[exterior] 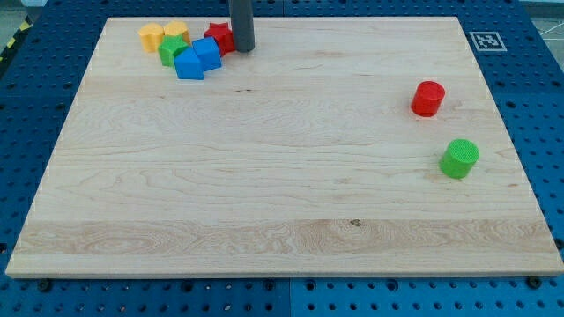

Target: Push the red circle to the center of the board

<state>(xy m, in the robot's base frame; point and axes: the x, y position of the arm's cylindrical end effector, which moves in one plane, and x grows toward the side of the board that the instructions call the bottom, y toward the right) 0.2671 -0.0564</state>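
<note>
Camera view: my rod descends upright from the view's top edge, which cuts off its upper part. My tip (243, 48) rests on the table (264, 176) near 12 o'clock, just beside a red star block (220, 37). This rig has no fingers; the tip holds nothing. To the tip's 9 o'clock, two blue blocks (196, 59), a green block (171, 49) and two yellow blocks (163, 34) cluster together. The red circle (428, 98) stands at 3 o'clock, well apart from the tip, with a green circle (459, 158) near it at its 5 o'clock.
</note>
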